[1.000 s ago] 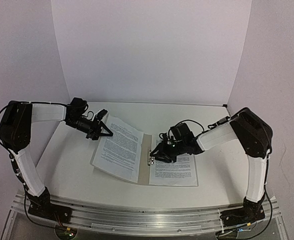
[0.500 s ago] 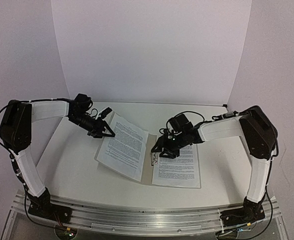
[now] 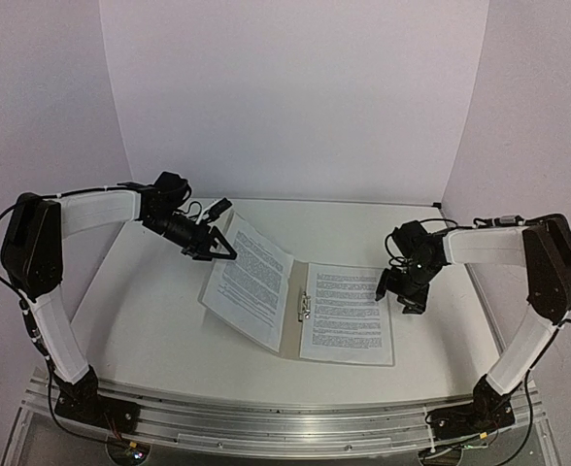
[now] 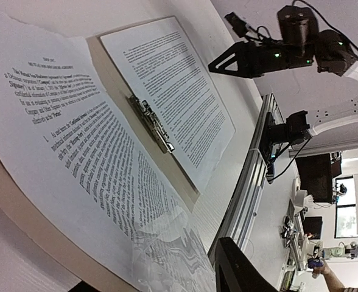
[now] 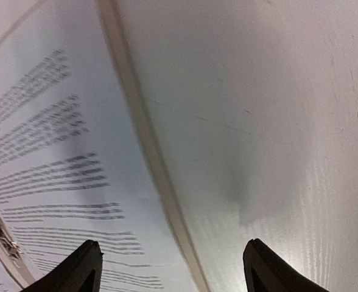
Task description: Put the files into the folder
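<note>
Flat tan cardboard folder (image 3: 291, 283) lies open mid-table, spine running near–far w/ small metal clip (image 3: 304, 306) on it. Files = two thin white paper sheets w/ blocks of black text: L sheet (image 3: 249, 282) on the raised L flap, R sheet (image 3: 346, 313) flat on the R half. Both sit inside the covers.

L gripper (image 3: 222, 248) is at far-L corner of the raised flap, touching it. Flap is tilted up off the white matte table (image 3: 140, 311). Jaw gap is hidden by paper in wrist view, but jaws are part open, not clamped, only propping.

R gripper (image 3: 398, 297) is just beside folder's R edge, fingers wide apart, nothing between. Its wrist view shows tan edge strip + bare table below.

Key relation: flap hinges on spine w/ free long edge to the L, so closing means swinging it rightward over R sheet. L arm is nearer and on the flap.

Judgement: closing step. Card looks stiff and thin, paper limp and smooth. L sheet may slide toward spine as tilt grows.
</note>
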Available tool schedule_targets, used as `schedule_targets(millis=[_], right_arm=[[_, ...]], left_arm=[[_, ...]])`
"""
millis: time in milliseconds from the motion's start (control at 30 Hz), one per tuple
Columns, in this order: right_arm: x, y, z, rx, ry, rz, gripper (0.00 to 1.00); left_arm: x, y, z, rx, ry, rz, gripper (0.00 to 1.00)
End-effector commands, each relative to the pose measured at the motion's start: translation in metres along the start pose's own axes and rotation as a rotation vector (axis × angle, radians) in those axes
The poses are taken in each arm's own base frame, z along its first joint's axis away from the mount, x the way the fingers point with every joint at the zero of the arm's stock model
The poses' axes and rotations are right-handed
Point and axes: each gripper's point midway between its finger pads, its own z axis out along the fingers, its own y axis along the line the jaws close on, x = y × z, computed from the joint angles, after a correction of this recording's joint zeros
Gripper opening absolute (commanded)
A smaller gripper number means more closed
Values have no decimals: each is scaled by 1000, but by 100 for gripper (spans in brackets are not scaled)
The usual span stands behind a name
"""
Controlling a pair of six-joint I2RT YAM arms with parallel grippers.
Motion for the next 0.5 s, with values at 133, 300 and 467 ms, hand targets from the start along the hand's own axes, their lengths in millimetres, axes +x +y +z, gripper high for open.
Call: schedule_targets(millis=[133,300,467], right_arm=[[18,10,23,-158,126,-62,86],[25,23,29,-253,157,-40,81],[24,46,26,-359,161,-26,78]], left_arm=[[-30,-54,14,99,-23,149,56],[-36,-79,34,146,-7,227,65],[-45,-103,54,197,10,287,72]])
